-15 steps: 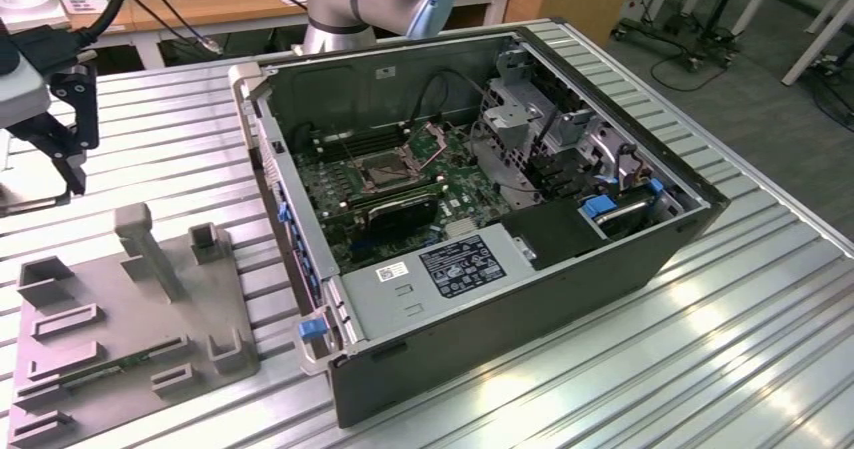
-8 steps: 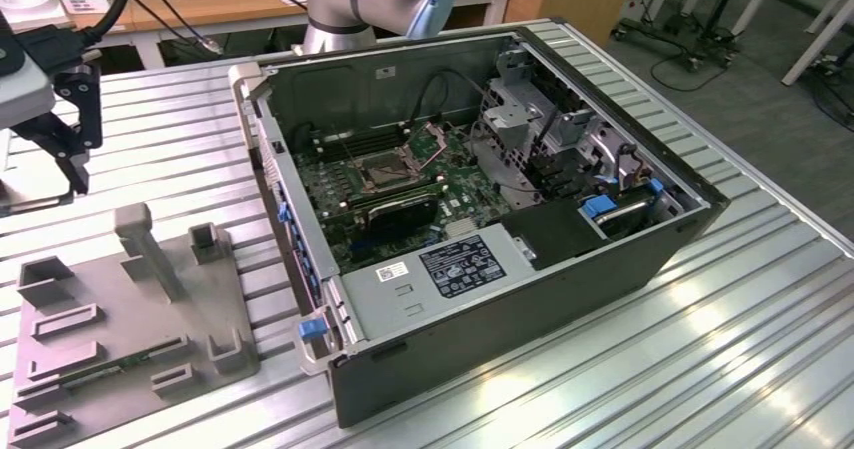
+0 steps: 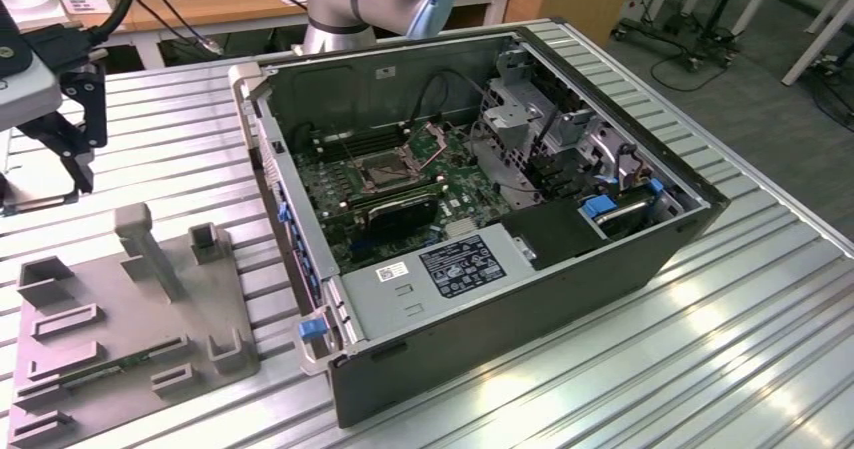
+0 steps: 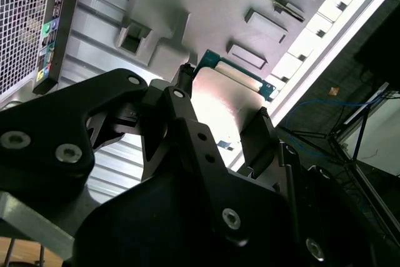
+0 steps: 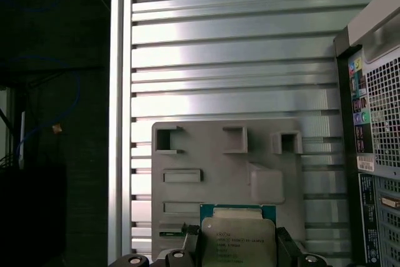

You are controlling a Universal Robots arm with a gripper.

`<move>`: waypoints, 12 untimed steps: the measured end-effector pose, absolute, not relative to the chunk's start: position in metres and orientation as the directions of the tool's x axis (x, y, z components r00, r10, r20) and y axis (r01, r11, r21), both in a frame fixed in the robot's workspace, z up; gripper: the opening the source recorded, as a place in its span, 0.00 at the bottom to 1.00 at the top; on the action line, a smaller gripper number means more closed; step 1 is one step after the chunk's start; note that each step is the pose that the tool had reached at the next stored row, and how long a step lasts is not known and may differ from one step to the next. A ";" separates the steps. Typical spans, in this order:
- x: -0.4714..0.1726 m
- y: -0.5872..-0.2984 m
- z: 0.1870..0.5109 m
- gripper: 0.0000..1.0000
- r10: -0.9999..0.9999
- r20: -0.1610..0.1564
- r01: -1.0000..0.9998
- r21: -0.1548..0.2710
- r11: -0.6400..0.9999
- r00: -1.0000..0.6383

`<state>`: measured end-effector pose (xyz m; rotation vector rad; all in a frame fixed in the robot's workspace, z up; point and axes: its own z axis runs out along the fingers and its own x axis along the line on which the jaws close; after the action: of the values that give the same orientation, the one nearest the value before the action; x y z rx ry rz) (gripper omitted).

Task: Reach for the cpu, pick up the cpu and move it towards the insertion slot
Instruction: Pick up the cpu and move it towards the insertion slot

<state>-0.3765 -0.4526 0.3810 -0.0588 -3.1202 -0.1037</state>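
Observation:
The cpu is a pale silvery square chip with a green rim, and my gripper is shut on it, one black finger against each side. In the second wrist view the cpu sits between the same fingers, lifted above the grey holder. In the exterior view my gripper hangs at the far left, above the table and well clear of the computer. The insertion slot is the dark square socket with a silvery bracket on the motherboard inside the open case, far to the exterior view's right of the gripper.
A grey plastic holder with posts and recesses lies on the ribbed metal table beneath the gripper, with a green memory stick in it. The open computer case has tall walls, cables and drive cages around the motherboard.

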 end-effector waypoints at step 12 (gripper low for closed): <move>-0.369 -0.453 0.381 0.55 0.037 0.020 0.038 0.066 0.997 -0.999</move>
<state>-0.3692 -0.4526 0.3810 -0.0588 -3.1203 -0.1037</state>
